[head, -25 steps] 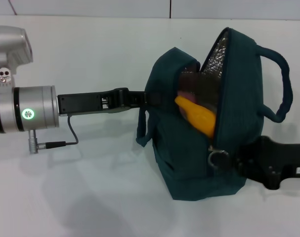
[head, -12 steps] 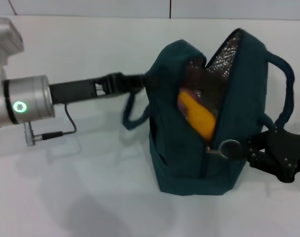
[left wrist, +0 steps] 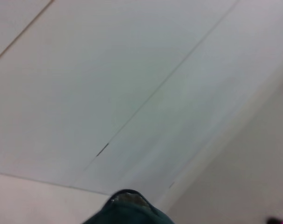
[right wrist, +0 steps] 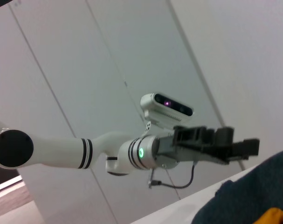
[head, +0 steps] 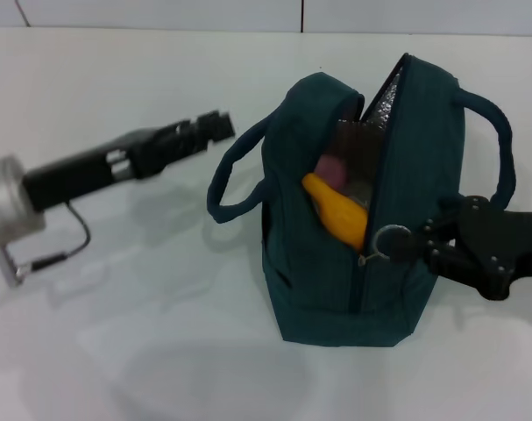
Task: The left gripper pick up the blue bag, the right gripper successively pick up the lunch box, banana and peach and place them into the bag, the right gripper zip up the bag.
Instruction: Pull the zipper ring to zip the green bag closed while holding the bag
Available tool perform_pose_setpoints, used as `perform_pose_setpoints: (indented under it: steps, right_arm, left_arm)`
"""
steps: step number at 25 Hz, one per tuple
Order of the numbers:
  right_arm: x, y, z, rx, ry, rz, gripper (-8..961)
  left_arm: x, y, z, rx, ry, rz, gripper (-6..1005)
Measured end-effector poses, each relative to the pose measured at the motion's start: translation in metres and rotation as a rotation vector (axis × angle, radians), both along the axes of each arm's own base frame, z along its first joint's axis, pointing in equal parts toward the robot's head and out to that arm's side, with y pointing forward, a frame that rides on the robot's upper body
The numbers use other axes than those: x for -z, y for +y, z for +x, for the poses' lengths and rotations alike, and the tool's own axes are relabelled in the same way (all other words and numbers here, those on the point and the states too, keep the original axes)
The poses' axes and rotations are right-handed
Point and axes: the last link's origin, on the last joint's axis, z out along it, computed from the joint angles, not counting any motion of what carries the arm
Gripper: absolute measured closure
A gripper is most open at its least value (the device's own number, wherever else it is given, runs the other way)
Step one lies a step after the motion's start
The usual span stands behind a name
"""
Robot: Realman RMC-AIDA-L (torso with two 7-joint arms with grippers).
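Right gripper (head: 416, 248) pinching the zipper's ring pull (head: 390, 242) on the upright blue bag (head: 353, 263), banana (head: 336, 210) showing inside, left gripper (head: 215, 125) partly open, clear of the handle, white table (head: 143, 333), pale wall behind.

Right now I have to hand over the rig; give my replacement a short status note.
Left pincer: free of the bag, beside its handle, holding nothing.
Right pincer: at the zipper ring; grip unclear.
Bag: upright on the table, unzipped at the top.
Banana and peach are inside; lunch box cannot be made out.
Left to do: zip the bag fully shut.
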Motion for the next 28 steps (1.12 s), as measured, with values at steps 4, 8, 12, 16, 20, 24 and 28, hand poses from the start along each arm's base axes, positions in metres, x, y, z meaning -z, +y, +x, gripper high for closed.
perform_pose_setpoints:
  steps: [4,8,12,16,20,24,28]
  right_arm:
    - [-0.004,0.006,-0.006,-0.025,0.002,0.021,947]
    - [-0.007,0.011,-0.019,-0.069,0.030,0.053,947]
    - [-0.006,0.019,-0.031,-0.100,0.052,0.064,947]
    - [0.000,0.028,-0.044,-0.129,0.077,0.068,947]
    - [0.004,0.033,-0.050,-0.138,0.098,0.074,947]
    - [0.005,0.035,-0.052,-0.135,0.097,0.082,947]
    - [0.005,0.036,-0.052,-0.127,0.112,0.090,947]
  left_arm:
    - [0.010,-0.025,-0.007,0.090,-0.005,0.024,515]
    - [0.038,-0.057,-0.022,0.124,0.009,0.069,426]
    - [0.055,-0.069,-0.029,0.110,0.031,0.108,429]
    - [0.070,-0.068,-0.029,0.074,0.044,0.123,430]
    - [0.078,-0.062,-0.025,0.064,0.052,0.139,429]
    - [0.082,-0.057,-0.019,0.086,0.059,0.147,428]
    - [0.087,-0.055,-0.013,0.108,0.063,0.140,436]
